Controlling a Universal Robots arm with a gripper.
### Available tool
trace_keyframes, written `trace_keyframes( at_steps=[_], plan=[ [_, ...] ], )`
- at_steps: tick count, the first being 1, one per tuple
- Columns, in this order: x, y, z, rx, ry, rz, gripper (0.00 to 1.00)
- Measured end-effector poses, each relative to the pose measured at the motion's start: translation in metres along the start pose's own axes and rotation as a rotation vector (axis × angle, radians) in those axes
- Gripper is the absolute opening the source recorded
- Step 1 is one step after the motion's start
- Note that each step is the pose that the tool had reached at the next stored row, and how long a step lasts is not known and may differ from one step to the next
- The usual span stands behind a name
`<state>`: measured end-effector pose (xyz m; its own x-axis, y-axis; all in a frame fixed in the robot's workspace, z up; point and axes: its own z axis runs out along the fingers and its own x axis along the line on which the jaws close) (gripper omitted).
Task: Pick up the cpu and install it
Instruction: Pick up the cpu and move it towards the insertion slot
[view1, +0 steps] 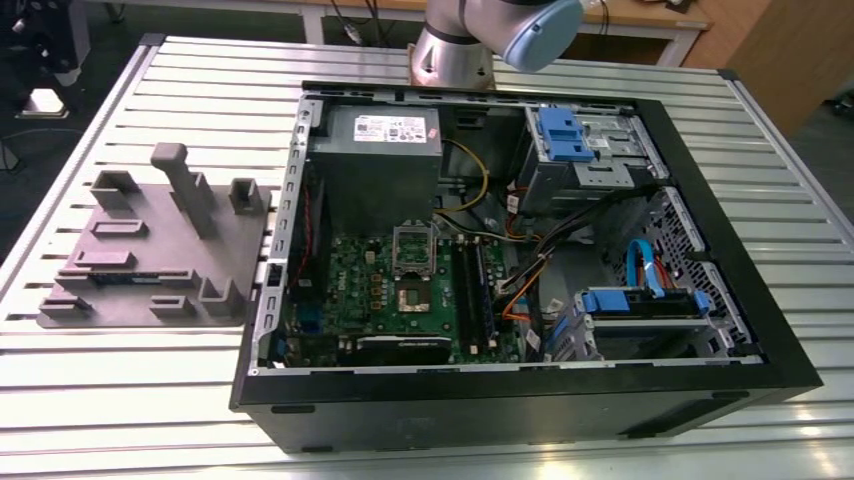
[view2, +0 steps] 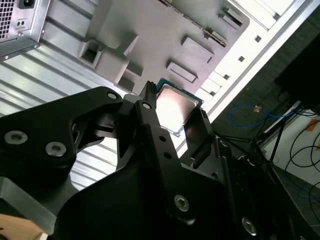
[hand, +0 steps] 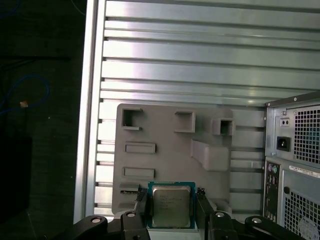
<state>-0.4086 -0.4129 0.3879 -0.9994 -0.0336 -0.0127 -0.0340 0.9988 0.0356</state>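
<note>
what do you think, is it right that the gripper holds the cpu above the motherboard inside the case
Not quite. The gripper holds the cpu above the edge of the grey tray outside the case, as the first wrist view shows.

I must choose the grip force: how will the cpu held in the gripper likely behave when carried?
The cpu is a thin flat plate with a metal top, so probably stiff and light. The gripper clamps only its narrow edges, so it could slip or twist. Its green rim looks thin, likely fragile.
</note>
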Motion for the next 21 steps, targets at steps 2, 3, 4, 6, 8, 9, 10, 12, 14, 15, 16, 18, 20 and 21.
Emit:
trace_keyframes(
  at_steps=[2, 3, 4, 6, 8, 9, 10, 12, 14, 15, 16, 18, 20, 21],
  plan=[
    [-0.0001, 0.0, 0.0, 0.0, 0.0, 0.0, 0.47],
    [-0.0002, 0.0, 0.0, 0.0, 0.0001, 0.0, 0.47],
    [-0.0003, 0.0, 0.0, 0.0001, 0.0001, 0.0, 0.47],
    [-0.0003, 0.0, -0.0003, 0.0001, 0.0001, 0.0, 0.47],
    [-0.0004, 0.0001, -0.0021, 0.0001, 0.0002, 0.0, 0.47],
    [-0.0004, 0.0001, -0.0034, 0.0002, 0.0002, 0.0, 0.47],
    [-0.0004, 0.0001, -0.0045, 0.0001, 0.0001, 0.0, 0.47],
    [-0.0004, 0.0001, -0.0049, -0.0001, -0.0003, 0.0, 0.47],
    [-0.0013, 0.0001, -0.0052, 0.0001, 0.0001, 0.0, 0.47],
    [-0.0023, 0.0, -0.0052, 0.0, 0.0001, 0.0, 0.47],
    [-0.0037, 0.0, -0.0051, 0.0, 0.0, 0.0, 0.47],
    [-0.007, -0.0001, -0.0051, 0.0, 0.0, 0.0, 0.47],
    [-0.0096, -0.0002, -0.005, 0.0, 0.0, 0.0, 0.47],
    [-0.0104, -0.0002, -0.005, 0.0, 0.0, 0.0, 0.47]
  ],
)
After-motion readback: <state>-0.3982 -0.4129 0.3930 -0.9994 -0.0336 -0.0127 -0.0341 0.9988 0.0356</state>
